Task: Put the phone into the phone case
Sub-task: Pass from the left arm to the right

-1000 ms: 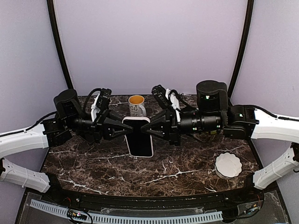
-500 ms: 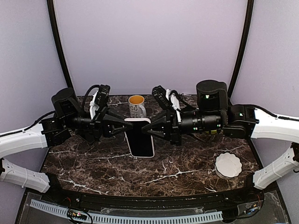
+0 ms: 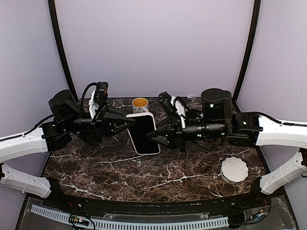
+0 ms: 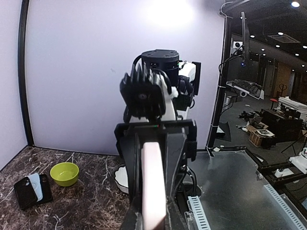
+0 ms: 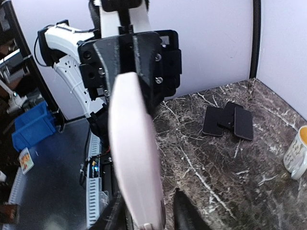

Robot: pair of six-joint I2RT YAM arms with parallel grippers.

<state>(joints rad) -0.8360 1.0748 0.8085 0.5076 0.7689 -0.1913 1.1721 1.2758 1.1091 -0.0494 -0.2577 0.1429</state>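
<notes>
Loosening its hold is what your right gripper (image 3: 152, 138) has just done. A second ago it pinched the right edge of the phone case (image 3: 148, 153). Now, in its wrist view, its jaws stand apart with the pale case edge between them and a gap on one side. In the top view its tip has also dropped lower in the frame and sits just beside the case's right edge.

Your left gripper (image 3: 125, 124) has the jaws clamped together on the case's upper left edge, and it now carries the load alone. The case has moved up the frame and turned, so its lower end leans toward the right. It seems to be held off the worktop (image 3: 120, 167), near the mug (image 3: 140, 106).

The phone (image 3: 144, 133) shows as a dark face ringed all round by the pale rim, so it looks seated in the case. I judge that the pressing-in is largely done and the right arm is letting go or regripping. Whether every corner has snapped home cannot be told from here.
</notes>
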